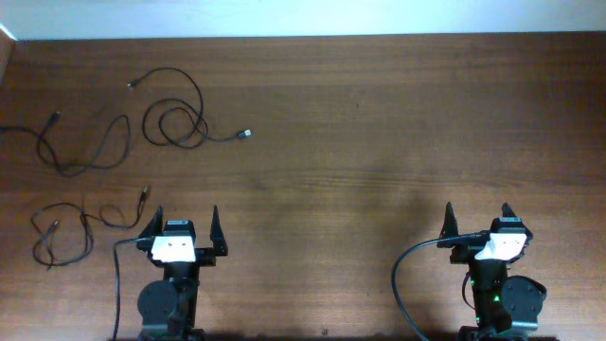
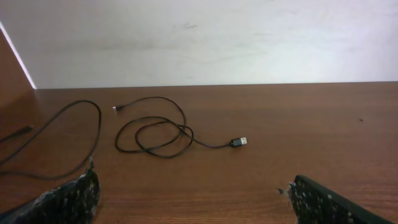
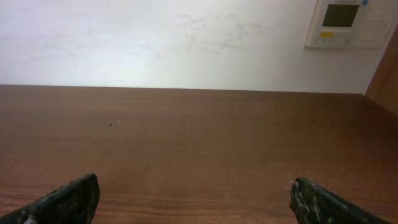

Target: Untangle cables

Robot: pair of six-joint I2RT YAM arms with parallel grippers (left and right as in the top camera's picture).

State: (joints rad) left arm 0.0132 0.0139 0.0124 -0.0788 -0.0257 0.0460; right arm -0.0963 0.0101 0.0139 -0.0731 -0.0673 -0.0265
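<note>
Three thin black cables lie apart on the left of the wooden table. One coiled cable [image 1: 175,118] with a silvery plug lies at the far left-centre; it also shows in the left wrist view [image 2: 155,134]. A second cable [image 1: 90,156] curves along the far left edge, partly seen in the left wrist view [image 2: 74,134]. A third cable [image 1: 76,227] lies looped near the left arm. My left gripper [image 1: 182,220] [image 2: 193,193] is open and empty at the front left. My right gripper [image 1: 476,216] [image 3: 193,193] is open and empty at the front right, far from the cables.
A thick black cable [image 1: 116,284] runs from the left gripper and another [image 1: 402,275] from the right gripper. A white wall [image 3: 186,43] stands beyond the table's far edge, with a wall panel [image 3: 348,23] at its right.
</note>
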